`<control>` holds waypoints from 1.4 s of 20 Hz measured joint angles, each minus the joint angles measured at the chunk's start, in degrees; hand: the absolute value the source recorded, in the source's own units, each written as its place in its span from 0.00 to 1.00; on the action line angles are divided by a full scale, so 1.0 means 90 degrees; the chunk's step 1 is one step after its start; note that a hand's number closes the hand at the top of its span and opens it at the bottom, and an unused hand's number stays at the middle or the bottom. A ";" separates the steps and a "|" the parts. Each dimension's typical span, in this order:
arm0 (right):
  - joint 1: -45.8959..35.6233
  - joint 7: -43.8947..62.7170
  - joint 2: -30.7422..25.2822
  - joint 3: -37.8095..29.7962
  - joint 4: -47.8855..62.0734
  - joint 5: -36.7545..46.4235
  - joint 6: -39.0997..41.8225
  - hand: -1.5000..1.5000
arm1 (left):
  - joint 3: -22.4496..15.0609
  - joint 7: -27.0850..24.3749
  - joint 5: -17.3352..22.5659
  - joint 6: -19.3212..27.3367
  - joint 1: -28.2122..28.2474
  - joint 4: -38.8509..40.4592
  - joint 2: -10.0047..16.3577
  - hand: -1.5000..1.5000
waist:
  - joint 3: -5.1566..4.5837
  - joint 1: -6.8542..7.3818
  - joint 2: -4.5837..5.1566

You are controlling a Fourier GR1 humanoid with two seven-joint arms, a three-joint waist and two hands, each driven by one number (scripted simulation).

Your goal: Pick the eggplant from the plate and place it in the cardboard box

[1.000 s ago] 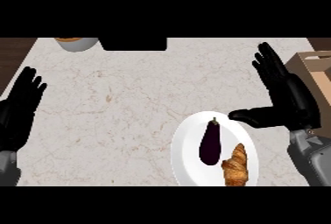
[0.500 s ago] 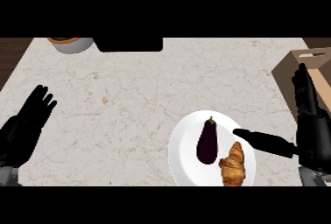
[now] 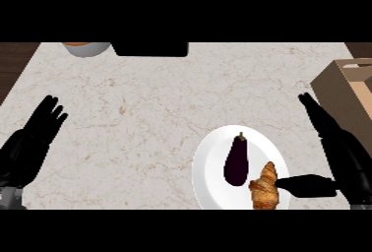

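Right hand: sliding down beside plate, fingers straight, thumb spreading out just beside croissant.
Left hand: resting spread, left edge.
Eggplant: lying untouched on plate; grasp pending.

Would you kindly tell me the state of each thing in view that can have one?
eggplant: lying on the plate, not held.
croissant: lying on the plate, right of the eggplant.
plate: flat on the counter, holding both.
cardboard box: upright at the right edge, appears open-topped.
left hand: open, resting at the left, holding nothing.
right hand: open, beside the plate, holding nothing.
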 measured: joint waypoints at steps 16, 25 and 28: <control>-0.2354 0.3265 0.1389 0.0968 0.0953 -0.1037 0.2453 0.00 | 0.0039 -0.0022 -0.0091 -0.0196 -0.0270 0.0287 -0.0165 0.50 | 0.0034 0.0086 0.0027; -0.2589 0.3339 0.1656 0.1021 0.1567 -0.1380 0.2705 0.00 | 0.0112 -0.0072 -0.0215 -0.0203 -0.0250 0.0380 -0.0313 0.50 | 0.0044 -0.0013 0.0013; -0.2467 0.3273 0.1694 0.1091 0.1637 -0.1260 0.2727 0.00 | 0.0239 -0.0002 -0.0195 -0.0300 -0.0277 0.0409 -0.0235 0.50 | 0.0046 -0.0029 0.0011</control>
